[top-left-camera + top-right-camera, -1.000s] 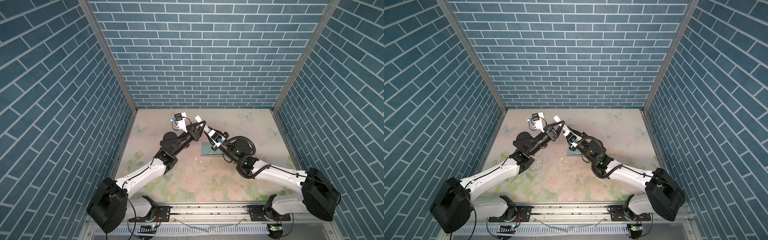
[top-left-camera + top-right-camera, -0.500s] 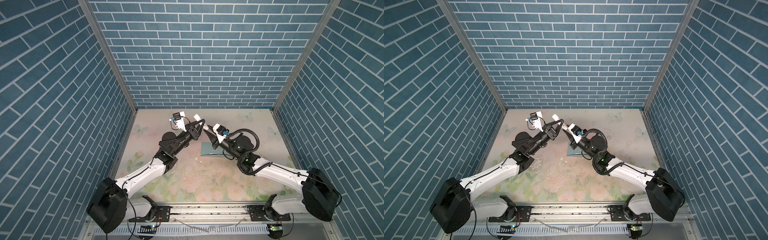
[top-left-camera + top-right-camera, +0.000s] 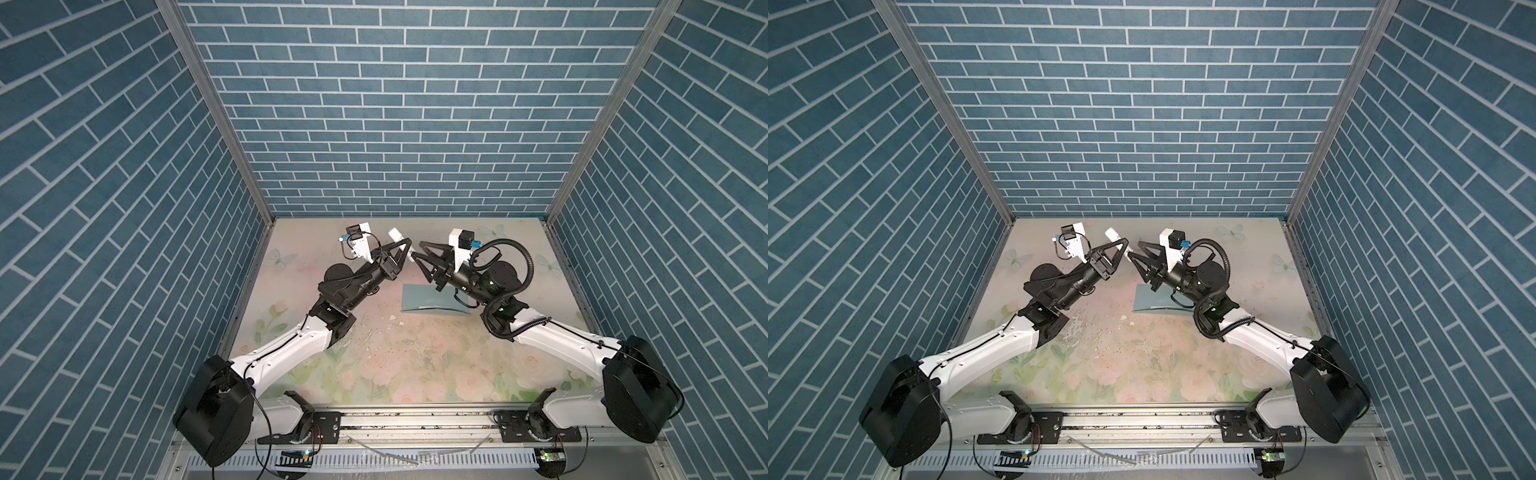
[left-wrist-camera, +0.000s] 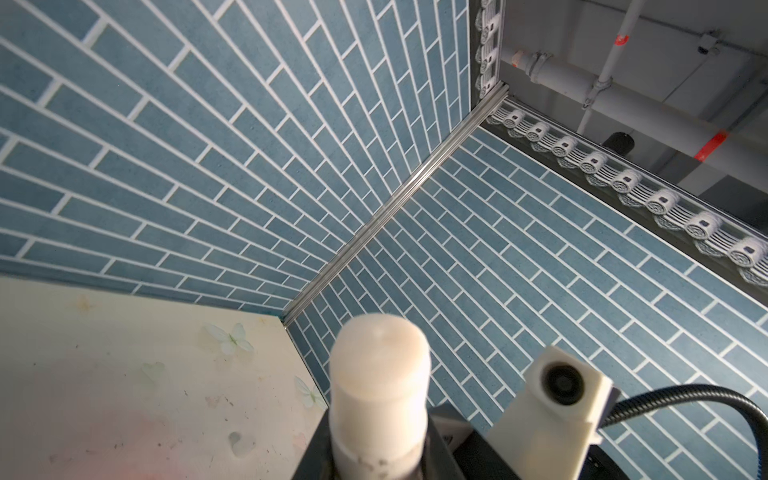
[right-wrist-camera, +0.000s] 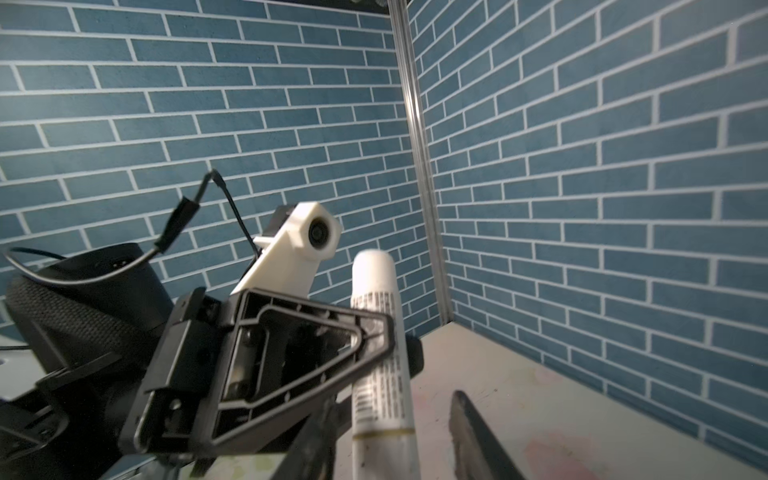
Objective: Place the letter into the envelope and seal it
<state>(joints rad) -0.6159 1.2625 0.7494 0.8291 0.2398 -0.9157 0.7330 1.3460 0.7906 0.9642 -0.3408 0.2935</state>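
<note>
The left end effector (image 3: pixel 404 249) was shut tight on a white glue stick (image 5: pixel 380 332) and held it up in the air. The right end effector (image 3: pixel 417 250) was just beside it, its jaws apart around the stick's other end. The blue envelope (image 3: pixel 419 297) lay flat on the counter (image 3: pixel 415 365), partly under the right arm.

I see matt teal paper on the envelope (image 3: pixel 419 299), smooth white plastic on the glue stick (image 5: pixel 374 282), a scuffed printed tabletop (image 3: pixel 415 365) and brushed metal posts (image 3: pixel 225 124).
</note>
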